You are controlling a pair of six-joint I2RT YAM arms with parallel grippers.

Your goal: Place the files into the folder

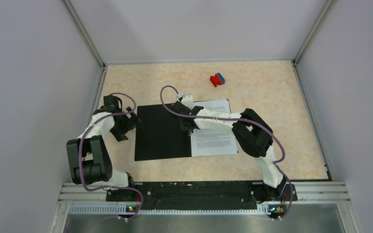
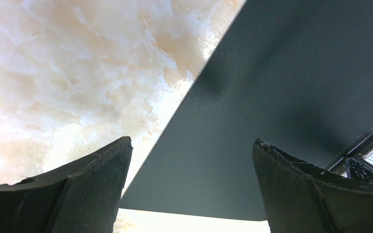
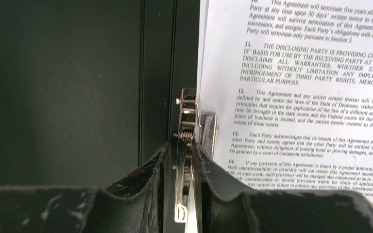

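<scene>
In the top view, the folder (image 1: pixel 161 132) is seen lying open, black inside up, at the table's (image 1: pixel 281 97) centre. The files (image 1: pixel 214 138) are laid on its right half, so the insertion is judged largely done, with clamping and closing left. The left gripper (image 1: pixel 128 124) is held at the folder's 9 o'clock edge, the right gripper (image 1: pixel 188 125) at its spine. A small red-and-blue object (image 1: pixel 217 79) lies well apart toward 1 o'clock, and bare table is seen all around. In the left wrist view, the fingers are spread wide, holding nothing, over that edge. In the right wrist view, the fingers are pinched on the metal spring clip (image 3: pixel 188 111), just beside the files' left edge.
</scene>
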